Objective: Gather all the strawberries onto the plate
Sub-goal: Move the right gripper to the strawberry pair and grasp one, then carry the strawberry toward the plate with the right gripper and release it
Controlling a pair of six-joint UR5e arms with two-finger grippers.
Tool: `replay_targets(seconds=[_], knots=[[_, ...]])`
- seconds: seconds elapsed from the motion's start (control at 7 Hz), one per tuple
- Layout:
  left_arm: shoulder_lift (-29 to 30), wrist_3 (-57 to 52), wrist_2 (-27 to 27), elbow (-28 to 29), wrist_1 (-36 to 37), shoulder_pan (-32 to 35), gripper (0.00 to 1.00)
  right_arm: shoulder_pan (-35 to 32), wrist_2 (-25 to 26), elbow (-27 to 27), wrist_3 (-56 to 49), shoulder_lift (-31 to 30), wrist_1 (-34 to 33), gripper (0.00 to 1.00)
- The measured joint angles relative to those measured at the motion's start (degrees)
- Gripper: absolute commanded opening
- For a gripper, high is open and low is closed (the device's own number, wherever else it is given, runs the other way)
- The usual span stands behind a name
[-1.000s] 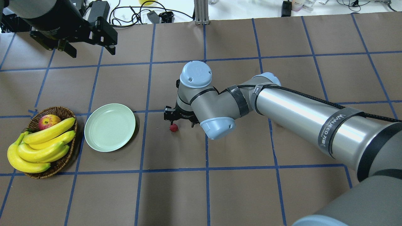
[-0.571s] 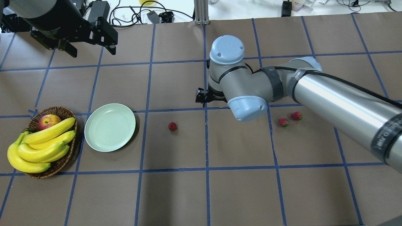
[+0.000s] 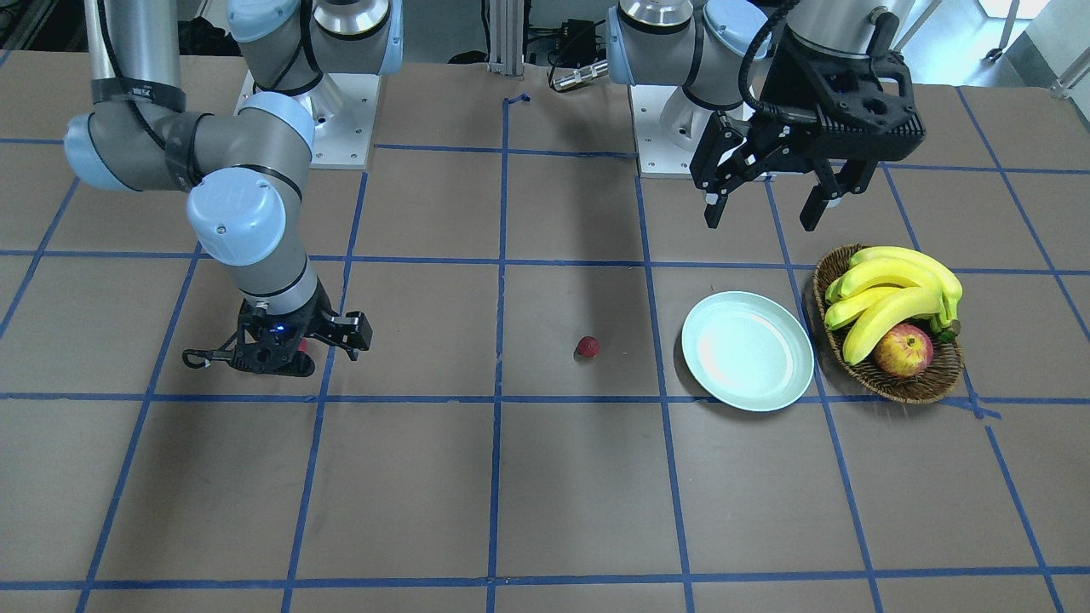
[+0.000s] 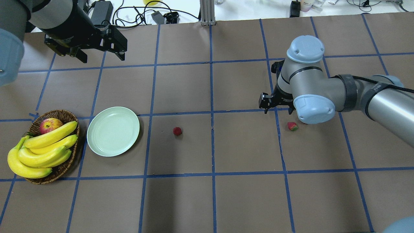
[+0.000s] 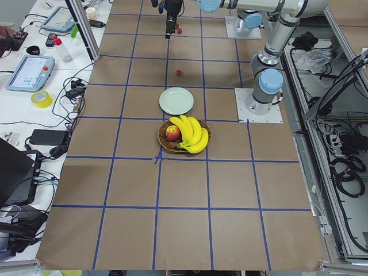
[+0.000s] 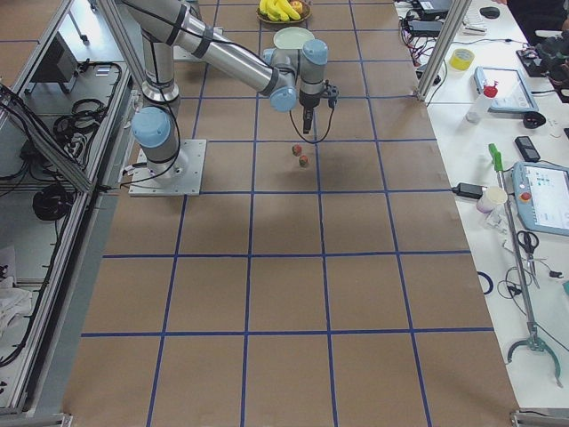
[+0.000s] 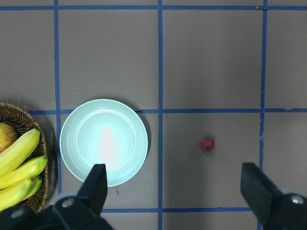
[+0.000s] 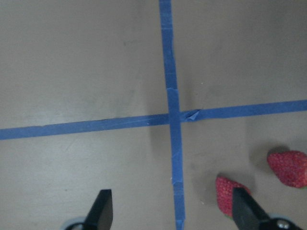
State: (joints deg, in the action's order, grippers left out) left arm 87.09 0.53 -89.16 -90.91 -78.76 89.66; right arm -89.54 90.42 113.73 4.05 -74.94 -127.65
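Observation:
One strawberry lies on the table right of the mint plate, which holds nothing. It also shows in the left wrist view. A second strawberry lies far right; the third is hidden under the right arm there. The right wrist view shows both: one by the right fingertip, the other further right. My right gripper is open and empty, low over a tape cross just left of this pair. My left gripper is open and empty, high behind the plate.
A brown wicker basket with bananas and an apple stands left of the plate, close to it. Blue tape lines grid the brown table. Cables and boxes lie past the far edge.
My right arm has swung right, from over the strawberry near the plate to the pair on the right. That strawberry stays on the table. My left gripper sank slightly.

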Motion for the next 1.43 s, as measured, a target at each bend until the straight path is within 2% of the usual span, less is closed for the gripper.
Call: replay_targets(seconds=[0.43,0.57,0.86,1.0,1.14,1.43], knots=[[-0.57,0.05,0.48,0.05,1.42,0.45,1.0,3.04,-0.46,3.6,-5.94,0.57,-5.42,0.85],[-0.94,0.07,1.36,0.18,1.35,0.58,1.0,3.71,-0.67,4.45,-7.35,0.91,-7.03,0.74],[-1.19,0.08,2.51,0.21,1.3,0.49,1.0,4.15,-0.77,6.1,-8.97,1.12,-8.5,0.17],[-1.26,0.08,2.64,0.2,1.29,0.48,1.0,4.17,-0.82,7.5,-9.15,1.15,-9.86,0.04],[-1.29,0.08,2.69,0.16,1.29,0.49,1.0,4.2,-0.81,8.36,-9.21,1.14,-10.96,0.0],[-1.31,0.08,2.68,0.13,1.25,0.43,1.0,4.15,-0.5,8.65,-9.04,0.93,-11.16,0.0]])
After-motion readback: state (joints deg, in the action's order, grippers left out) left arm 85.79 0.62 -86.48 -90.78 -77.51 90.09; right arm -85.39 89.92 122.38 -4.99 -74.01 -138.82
